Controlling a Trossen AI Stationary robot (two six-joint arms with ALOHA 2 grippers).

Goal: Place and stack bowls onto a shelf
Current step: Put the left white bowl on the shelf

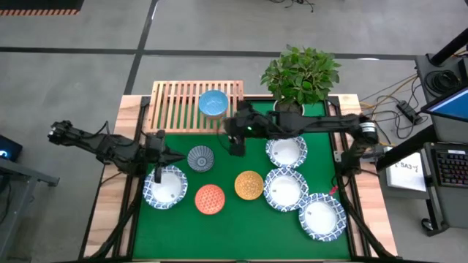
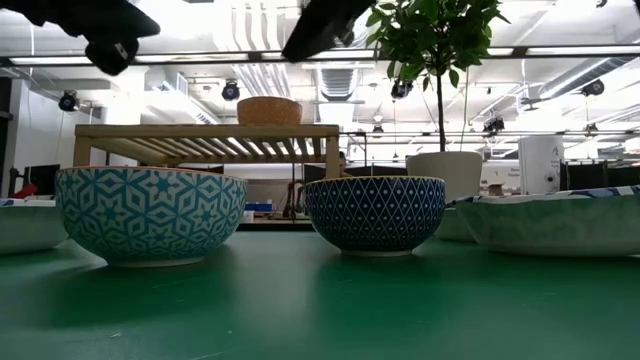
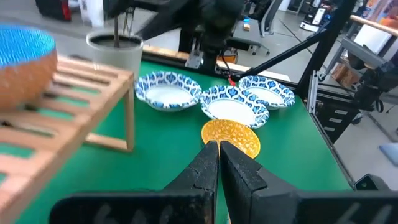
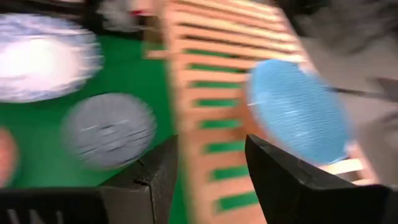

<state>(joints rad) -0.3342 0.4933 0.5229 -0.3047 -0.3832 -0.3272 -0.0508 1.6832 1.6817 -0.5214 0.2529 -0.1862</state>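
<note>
A light blue bowl stands on its base on the slatted top of the light-wood shelf at the table's far edge. My right gripper hangs open just off the shelf's near right corner; in its wrist view the fingers are empty and the bowl sits beyond them. My left gripper is shut and empty, next to the grey-blue bowl. The red-orange bowl and the yellow-orange bowl rest on the green mat.
Several white blue-rimmed bowls lie on the mat: one near the left arm and three on the right. A potted plant stands at the far right, beside the shelf.
</note>
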